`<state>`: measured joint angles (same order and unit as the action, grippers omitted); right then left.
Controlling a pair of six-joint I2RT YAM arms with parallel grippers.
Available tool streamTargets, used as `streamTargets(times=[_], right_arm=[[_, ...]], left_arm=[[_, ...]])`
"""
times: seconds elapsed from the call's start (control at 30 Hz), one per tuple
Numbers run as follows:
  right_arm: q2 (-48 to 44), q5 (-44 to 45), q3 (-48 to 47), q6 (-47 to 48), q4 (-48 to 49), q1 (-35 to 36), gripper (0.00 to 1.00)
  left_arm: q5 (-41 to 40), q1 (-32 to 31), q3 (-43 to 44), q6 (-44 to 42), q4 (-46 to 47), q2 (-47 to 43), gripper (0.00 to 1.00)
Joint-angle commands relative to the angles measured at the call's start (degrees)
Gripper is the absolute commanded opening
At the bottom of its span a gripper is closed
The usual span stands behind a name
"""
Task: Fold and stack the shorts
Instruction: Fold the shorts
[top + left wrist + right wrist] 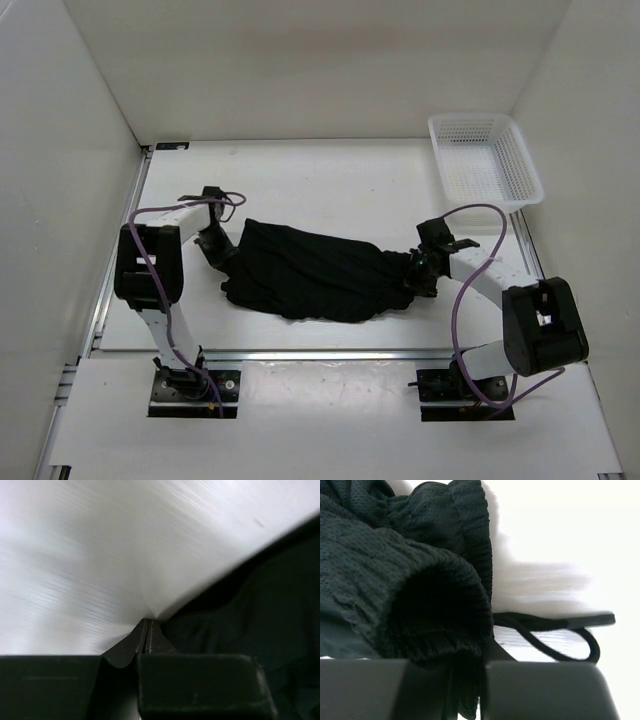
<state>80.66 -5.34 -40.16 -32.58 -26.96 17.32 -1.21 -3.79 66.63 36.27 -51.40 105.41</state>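
Observation:
The black shorts [315, 272] lie bunched in a long heap across the middle of the table between both arms. My left gripper [222, 262] is at their left end. In the left wrist view its jaws [147, 622] are pressed together at the corner of the shorts [260, 610], whose edge runs up from the tips. At the right end my right gripper [418, 278] is shut on the ribbed waistband [395, 570], and fabric hangs between its fingers [467, 680]. The thin drawstring [530, 624] loops out onto the table beside it.
A white mesh basket [485, 158] stands at the back right corner. White walls close in the table on the left, back and right. Purple cables loop off both arms.

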Motion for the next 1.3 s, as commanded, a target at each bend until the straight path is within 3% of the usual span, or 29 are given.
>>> streamTargets(times=[0.0,0.33,0.53,1.03,1.13,1.27], right_arm=[[-0.2,9.4,-2.5,2.4,-4.9,-1.0,0.00],[-4.5,15.7,-13.8,6.4,-14.8,-0.9,0.00],[-2.7,20.4,-26.0,8.3,-21.4,6.7,0.00],[31.6,28.9,-70.2,5.7,-42.1,34.9,0.00],[37.1,28.4,-78.2,5.7,-43.4,37.4,0.00],[39.4,26.2,-81.6,5.1,-42.8,39.5,0.00]], left_arm=[[0.3,-5.4,0.0,2.7,2.0,-0.1,0.10],[0.9,-14.4,-2.9,6.4,3.1,-0.1,0.10],[0.9,-15.0,-1.9,6.4,3.1,0.4,0.10],[0.3,-15.0,-1.2,5.8,3.1,-0.8,0.10],[0.3,-15.0,-1.2,5.3,3.1,-0.8,0.10],[0.3,-15.0,-1.2,4.8,3.1,-1.4,0.10]])
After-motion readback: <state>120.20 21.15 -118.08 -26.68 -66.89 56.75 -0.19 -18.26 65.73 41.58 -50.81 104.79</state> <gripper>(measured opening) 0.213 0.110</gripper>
